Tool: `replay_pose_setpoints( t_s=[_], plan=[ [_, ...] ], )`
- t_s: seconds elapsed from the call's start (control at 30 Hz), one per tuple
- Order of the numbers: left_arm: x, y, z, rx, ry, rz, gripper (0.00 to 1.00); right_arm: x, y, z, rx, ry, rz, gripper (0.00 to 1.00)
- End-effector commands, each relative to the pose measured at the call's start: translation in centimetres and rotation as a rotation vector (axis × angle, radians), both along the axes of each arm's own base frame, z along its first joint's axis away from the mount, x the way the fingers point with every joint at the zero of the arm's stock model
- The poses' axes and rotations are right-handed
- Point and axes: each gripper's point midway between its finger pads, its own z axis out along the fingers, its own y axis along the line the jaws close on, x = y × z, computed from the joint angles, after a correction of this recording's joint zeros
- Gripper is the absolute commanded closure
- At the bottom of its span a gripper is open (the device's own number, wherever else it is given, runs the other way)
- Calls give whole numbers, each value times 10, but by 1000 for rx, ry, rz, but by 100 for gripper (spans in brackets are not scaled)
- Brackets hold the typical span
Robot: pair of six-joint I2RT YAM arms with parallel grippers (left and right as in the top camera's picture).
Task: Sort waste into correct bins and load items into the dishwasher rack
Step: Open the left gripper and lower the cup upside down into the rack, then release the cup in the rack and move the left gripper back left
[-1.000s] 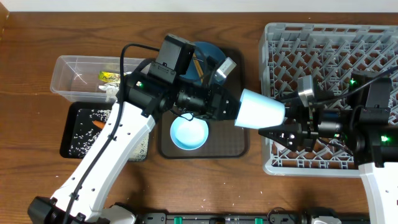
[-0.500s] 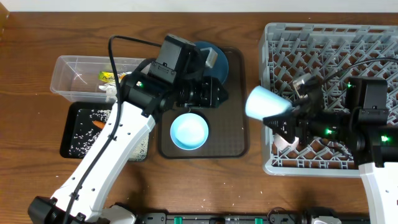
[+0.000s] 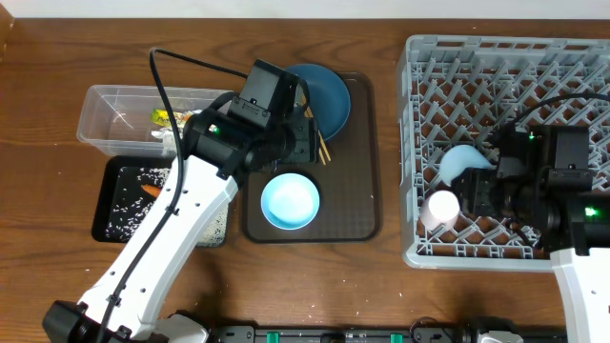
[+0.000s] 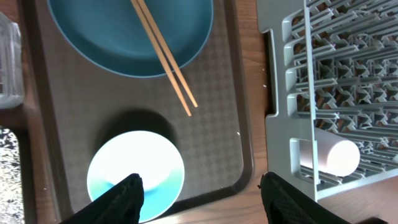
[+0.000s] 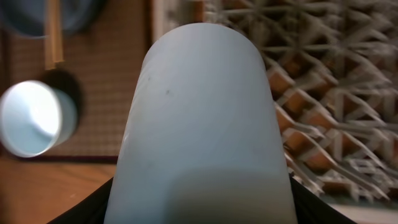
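Smooth pale plastic fills the right wrist view: the light blue cup (image 5: 202, 124), a rounded cylinder, is clamped in the right gripper (image 5: 199, 208) over the near-left part of the grey lattice dishwasher rack (image 3: 572, 67). The pinkish-white cup (image 3: 441, 208) lies on its side just beside it. The left gripper (image 4: 202, 196) hangs wide and empty over the textured brown tray (image 3: 367, 191), with the white bowl (image 3: 290, 202) below and the wooden chopsticks (image 4: 165, 56) across the blue plate (image 3: 329, 90).

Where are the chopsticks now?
In the left wrist view the chopsticks lie slantwise across the blue plate, their ends on the brown tray, above the white bowl and left of the rack.
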Motion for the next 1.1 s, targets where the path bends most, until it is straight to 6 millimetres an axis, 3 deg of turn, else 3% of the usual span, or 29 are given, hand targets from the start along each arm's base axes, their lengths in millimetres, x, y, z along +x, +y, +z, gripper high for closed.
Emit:
replay_pose_setpoints(
  t_s=[0.0, 0.13, 0.3, 0.7, 0.83, 1.07],
  plan=[
    [0, 6, 6, 21, -25, 11, 36, -1, -38, 4, -113, 11, -172, 73],
    [-3, 8, 4, 30, -9, 11, 33, -12, -62, -1, -139, 73, -259, 74],
    [-3, 8, 4, 30, -8, 11, 32, -20, -77, -16, -127, 172, -324, 75],
    [-6, 9, 2, 37, 5, 11, 32, -15, -80, -60, -113, 388, -324, 82],
    [-6, 9, 2, 37, 5, 10, 32, -14, -81, -69, -111, 425, -321, 79],
    [-6, 9, 2, 37, 5, 10, 32, -13, -81, -71, -110, 435, -320, 64]
  ],
)
